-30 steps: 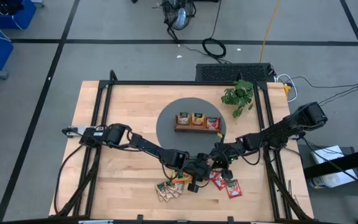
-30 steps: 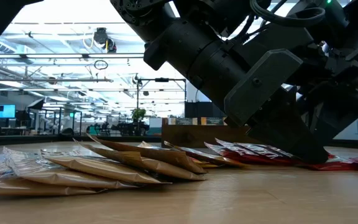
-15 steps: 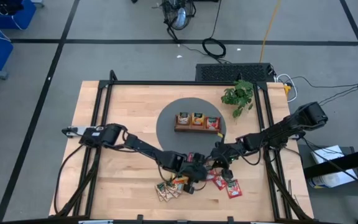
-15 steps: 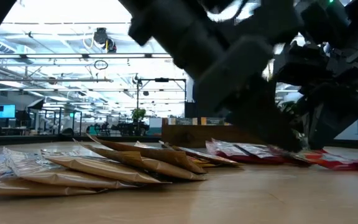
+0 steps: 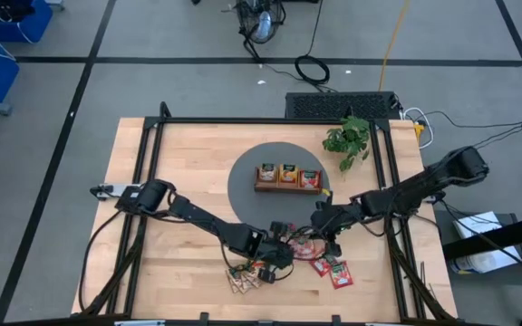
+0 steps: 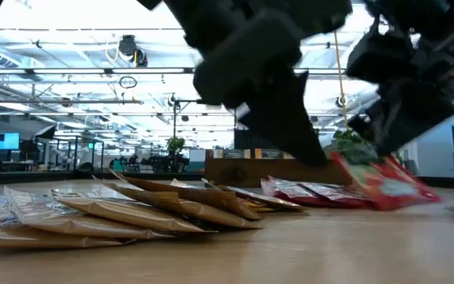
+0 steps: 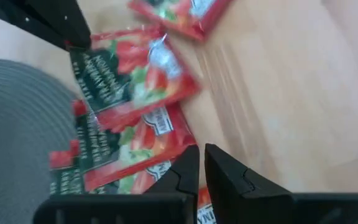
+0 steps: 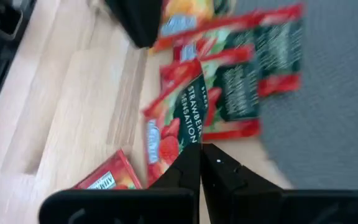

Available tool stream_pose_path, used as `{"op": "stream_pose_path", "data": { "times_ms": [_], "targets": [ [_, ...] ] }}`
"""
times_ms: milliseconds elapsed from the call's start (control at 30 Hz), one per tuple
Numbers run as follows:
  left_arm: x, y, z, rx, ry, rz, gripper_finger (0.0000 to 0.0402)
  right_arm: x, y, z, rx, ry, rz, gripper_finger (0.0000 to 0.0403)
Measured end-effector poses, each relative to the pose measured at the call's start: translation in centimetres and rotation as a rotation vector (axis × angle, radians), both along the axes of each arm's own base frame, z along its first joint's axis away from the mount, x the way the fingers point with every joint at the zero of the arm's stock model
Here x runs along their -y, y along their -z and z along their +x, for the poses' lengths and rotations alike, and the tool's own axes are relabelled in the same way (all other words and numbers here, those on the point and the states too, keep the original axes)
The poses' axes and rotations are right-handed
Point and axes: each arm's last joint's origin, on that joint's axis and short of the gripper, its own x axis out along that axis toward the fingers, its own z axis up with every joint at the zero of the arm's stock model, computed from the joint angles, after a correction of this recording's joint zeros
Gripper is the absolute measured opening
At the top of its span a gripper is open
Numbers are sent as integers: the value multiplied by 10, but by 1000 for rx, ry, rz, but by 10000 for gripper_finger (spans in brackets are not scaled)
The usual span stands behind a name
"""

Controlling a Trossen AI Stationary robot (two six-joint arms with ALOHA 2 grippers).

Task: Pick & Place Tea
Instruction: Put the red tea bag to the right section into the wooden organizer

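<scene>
The right gripper (image 8: 199,163) had its fingers pinched on 1 red sachet (image 8: 178,121), gripped by a corner, so the packet hung tilted off the wood in the low view (image 6: 378,180). A corner pinch made sense, I'd say: a flat packet lying on the table gives little else to grab. Beneath and just beyond that claw lay more red sachets (image 8: 247,68), overlapping, partly on the grey mat (image 8: 334,93). Another red one (image 8: 104,177) sat on bare wood close beside the fingers.

The left gripper (image 7: 197,163) hovered just beside the same red heap, fingers nearly together and nothing between them, probably waiting its turn. Behind it, nearer the table's front edge, the tan sachets (image 6: 140,207) lay fanned out in a loose stack.

Well ahead of both claws, across the mat, stood the wooden tray (image 5: 288,186), with a few sachets apparently already standing in its compartments. The plant (image 5: 348,138) sat off beyond it.
</scene>
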Motion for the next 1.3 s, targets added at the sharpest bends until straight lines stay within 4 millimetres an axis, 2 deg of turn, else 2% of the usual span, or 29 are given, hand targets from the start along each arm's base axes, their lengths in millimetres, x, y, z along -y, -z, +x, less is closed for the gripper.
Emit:
{"op": "stream_pose_path", "data": {
  "times_ms": [100,233,433,533,667,900,1300],
  "targets": [
    [8,-5,-12,-44,-33,40,33,6,-14,-7,41,26,-44,0],
    [18,3,-22,-101,-31,94,33,20,-34,-18,87,83,-126,0],
    [23,0,-24,-86,-25,106,33,45,-74,-27,109,176,-296,0],
    [23,0,-24,-84,-30,119,33,56,-87,-26,113,200,-386,0],
    [21,0,-24,-82,-49,133,33,74,-83,-24,56,199,-490,0],
    [21,0,-24,-79,-71,124,33,100,-78,-22,0,280,-530,0],
    [22,0,-25,-83,-94,109,33,115,-62,-12,-57,311,-507,0]
  ]
}}
